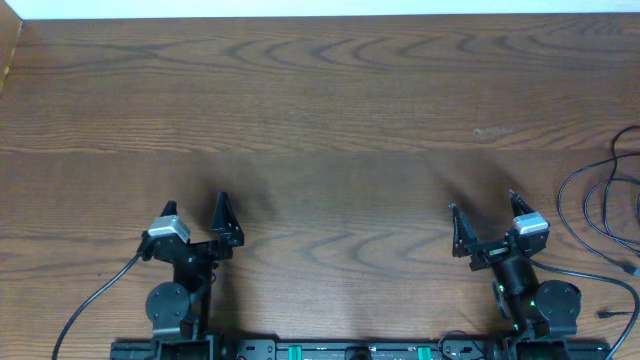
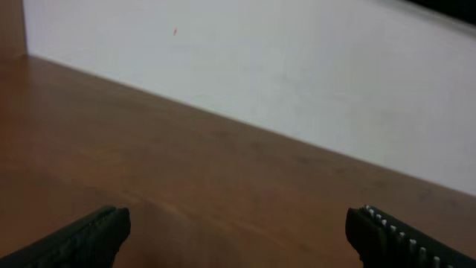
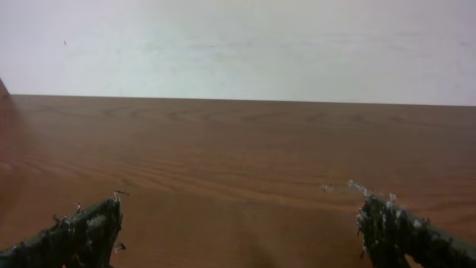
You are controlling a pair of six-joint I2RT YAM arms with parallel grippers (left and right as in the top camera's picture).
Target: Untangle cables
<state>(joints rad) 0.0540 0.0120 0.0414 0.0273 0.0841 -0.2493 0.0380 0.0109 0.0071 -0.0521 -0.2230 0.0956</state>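
Thin black cables (image 1: 600, 205) lie in loose loops at the far right edge of the table in the overhead view, partly cut off by the frame; a small plug end (image 1: 606, 314) lies near the front right. No white cable shows. My left gripper (image 1: 195, 207) is open and empty at the front left, far from the cables. My right gripper (image 1: 483, 207) is open and empty at the front right, left of the cables. In the wrist views both pairs of fingers, left (image 2: 238, 227) and right (image 3: 238, 223), stand wide apart over bare wood; the cables are out of their view.
The brown wooden table (image 1: 320, 120) runs back to a white wall (image 3: 238, 45). Thicker black cords (image 1: 90, 305) run from the grippers toward the front edge.
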